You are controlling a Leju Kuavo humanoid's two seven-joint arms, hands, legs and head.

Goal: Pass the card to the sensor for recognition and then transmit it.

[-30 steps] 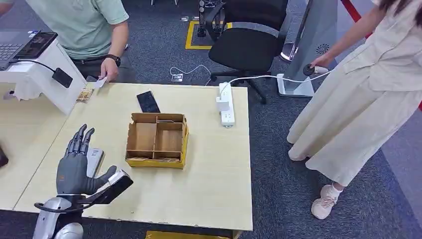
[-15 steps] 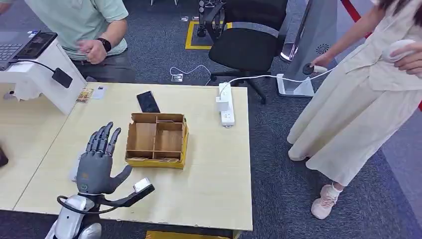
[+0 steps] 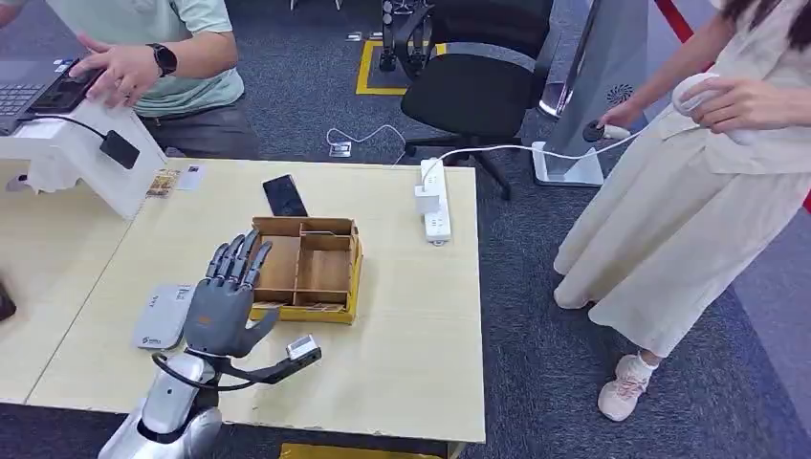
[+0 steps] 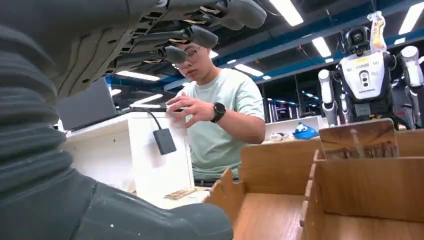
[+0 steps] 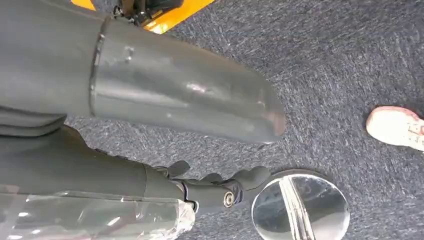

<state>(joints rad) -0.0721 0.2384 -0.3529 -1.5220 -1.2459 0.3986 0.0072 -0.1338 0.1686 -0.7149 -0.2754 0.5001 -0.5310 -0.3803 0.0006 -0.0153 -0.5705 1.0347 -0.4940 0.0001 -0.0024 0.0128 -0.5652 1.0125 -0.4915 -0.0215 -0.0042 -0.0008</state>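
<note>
The left hand (image 3: 228, 304) hovers empty with fingers spread by the cardboard organizer (image 3: 304, 268), while the card (image 3: 189, 176), thin, stiff and likely slippery, lies at the table's far edge, best pinched by its rim.

The head view looks forward and down on the desk (image 3: 402, 316) from high up. The left wrist view sits low and close behind the left hand (image 4: 150, 40), facing the cardboard box (image 4: 320, 195) that both share. The right wrist view faces the carpet floor (image 5: 325, 65).
</note>
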